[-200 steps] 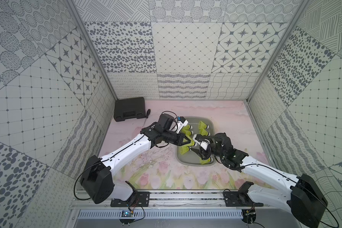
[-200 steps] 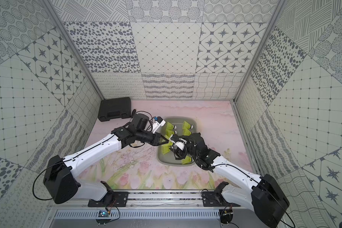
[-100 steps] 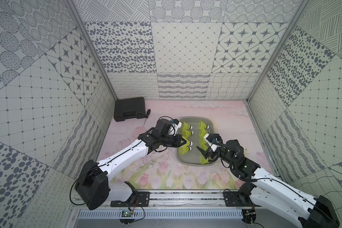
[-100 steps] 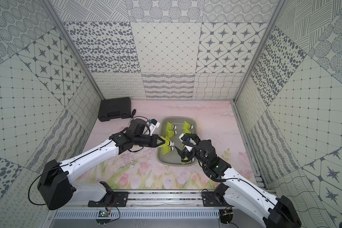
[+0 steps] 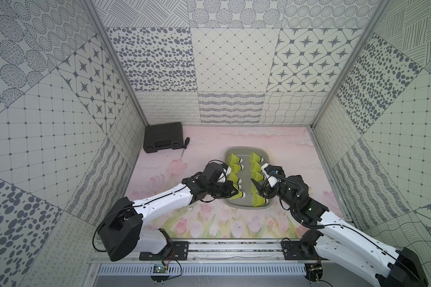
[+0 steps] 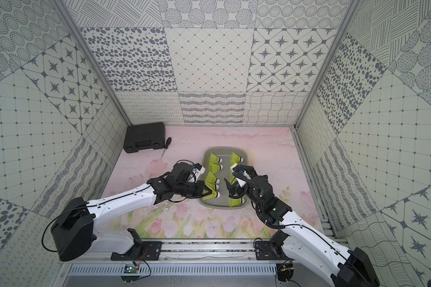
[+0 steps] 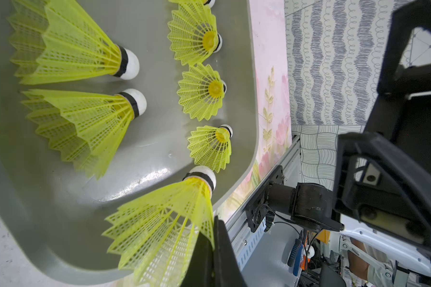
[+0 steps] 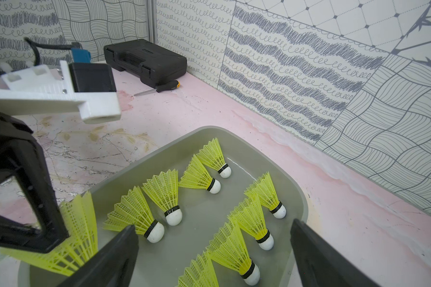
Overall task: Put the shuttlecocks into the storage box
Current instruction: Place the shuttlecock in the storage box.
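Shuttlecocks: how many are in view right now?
10 shuttlecocks, nine in the box and one held above it: five in the row by the left arm, the nearest pinched in the left hand; five by the right arm, some under the open right hand, so one more may hide.

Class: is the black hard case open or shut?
Shut: the black hard case lies flat, lid seated on its base, no gap.
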Robot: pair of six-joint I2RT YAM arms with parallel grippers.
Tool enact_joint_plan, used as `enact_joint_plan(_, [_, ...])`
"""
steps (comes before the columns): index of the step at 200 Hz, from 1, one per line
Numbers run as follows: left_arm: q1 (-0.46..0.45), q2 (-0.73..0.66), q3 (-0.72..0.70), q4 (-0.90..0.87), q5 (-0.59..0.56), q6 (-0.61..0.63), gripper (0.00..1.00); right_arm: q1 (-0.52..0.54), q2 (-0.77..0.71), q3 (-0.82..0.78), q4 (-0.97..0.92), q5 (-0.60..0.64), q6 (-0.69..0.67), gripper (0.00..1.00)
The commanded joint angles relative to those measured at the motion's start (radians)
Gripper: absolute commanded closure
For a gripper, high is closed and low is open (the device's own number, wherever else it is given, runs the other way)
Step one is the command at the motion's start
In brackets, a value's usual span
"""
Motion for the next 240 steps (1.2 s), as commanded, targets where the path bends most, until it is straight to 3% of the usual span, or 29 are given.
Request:
enact_joint_plan(1, [-0.013, 0.028, -0.010, 0.126, -0.016, -0.092, 1.00, -0.002, 0.002, 0.017, 0.034, 0.005, 0.025, 0.01])
enact_joint_plan(135, [-0.022, 0.097, -0.026, 0.138, -0.012, -0.133, 1.00, -0.006, 0.017, 0.002, 0.027, 0.011, 0.029, 0.00])
enact_joint_plan(240, [-0.022, 0.118, -0.013, 0.037, -0.083, -0.076, 1.00, -0.011, 0.023, 0.001, 0.018, 0.013, 0.033, 0.00])
